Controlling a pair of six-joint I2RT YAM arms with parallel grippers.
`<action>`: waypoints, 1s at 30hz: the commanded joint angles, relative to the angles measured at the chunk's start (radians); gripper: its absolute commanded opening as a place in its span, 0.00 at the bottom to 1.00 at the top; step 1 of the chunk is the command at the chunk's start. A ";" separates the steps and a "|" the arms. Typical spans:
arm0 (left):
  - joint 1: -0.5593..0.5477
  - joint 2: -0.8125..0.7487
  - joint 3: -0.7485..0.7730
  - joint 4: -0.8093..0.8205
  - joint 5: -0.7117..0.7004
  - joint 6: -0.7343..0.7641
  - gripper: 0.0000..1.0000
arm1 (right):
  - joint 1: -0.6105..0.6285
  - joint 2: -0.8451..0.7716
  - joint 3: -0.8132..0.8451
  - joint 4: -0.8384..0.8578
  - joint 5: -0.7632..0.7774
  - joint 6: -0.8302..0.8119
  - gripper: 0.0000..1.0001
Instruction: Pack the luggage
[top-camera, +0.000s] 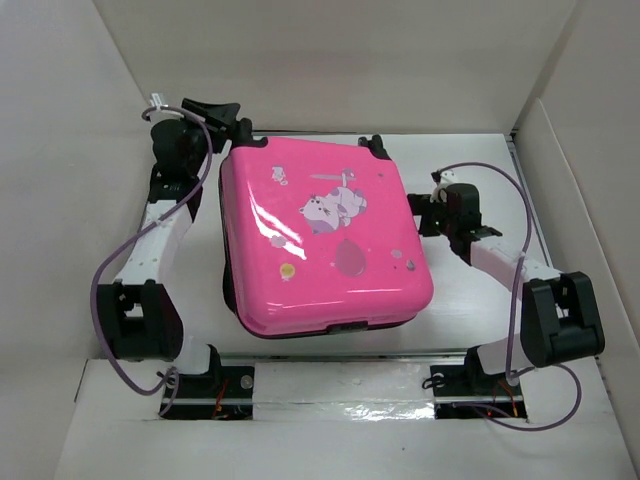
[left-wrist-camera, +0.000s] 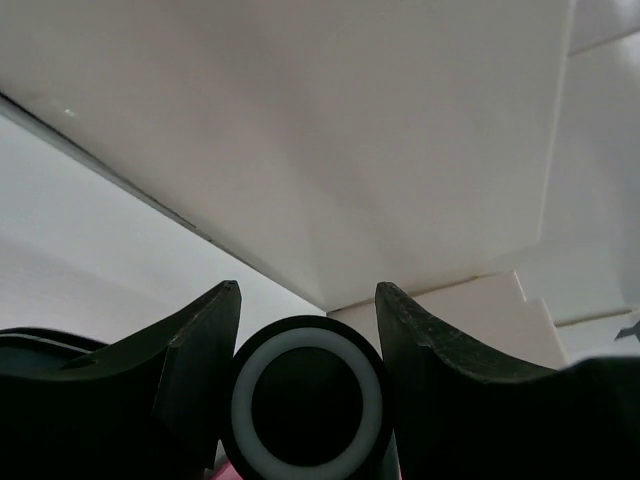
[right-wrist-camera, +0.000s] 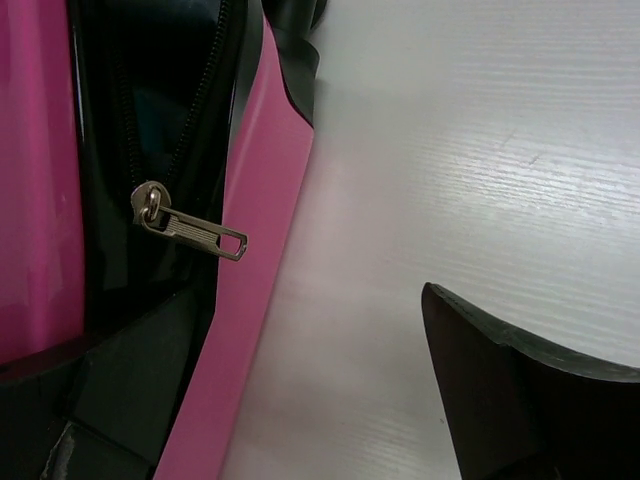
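The luggage (top-camera: 320, 240), a bright pink hard-shell suitcase with cartoon stickers, is closed and tilted, its left side lifted, in the middle of the table. My left gripper (top-camera: 235, 135) is at its far left corner, shut on a black caster wheel (left-wrist-camera: 307, 400) with a white ring. My right gripper (top-camera: 425, 212) is open beside the suitcase's right edge. In the right wrist view a metal zipper pull (right-wrist-camera: 190, 222) hangs on the black zipper band of the pink shell (right-wrist-camera: 255, 260). One finger (right-wrist-camera: 520, 390) shows over bare table, apart from the pull. The lining is hidden.
Another black caster wheel (top-camera: 373, 147) sticks out at the suitcase's far right corner. White walls (top-camera: 330, 60) enclose the table (top-camera: 470, 290) at the back and both sides. A raised white ledge (top-camera: 330, 385) runs along the near edge by the arm bases.
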 joint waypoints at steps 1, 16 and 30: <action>-0.038 -0.045 0.105 -0.025 0.058 0.082 0.00 | 0.066 0.014 0.078 0.016 -0.104 0.045 1.00; 0.053 0.272 0.351 -0.244 0.040 0.261 0.00 | 0.076 -0.159 -0.044 -0.024 0.057 0.066 0.98; 0.120 0.496 0.674 -0.440 0.103 0.351 0.00 | 0.154 -0.326 -0.132 -0.041 0.060 0.080 0.55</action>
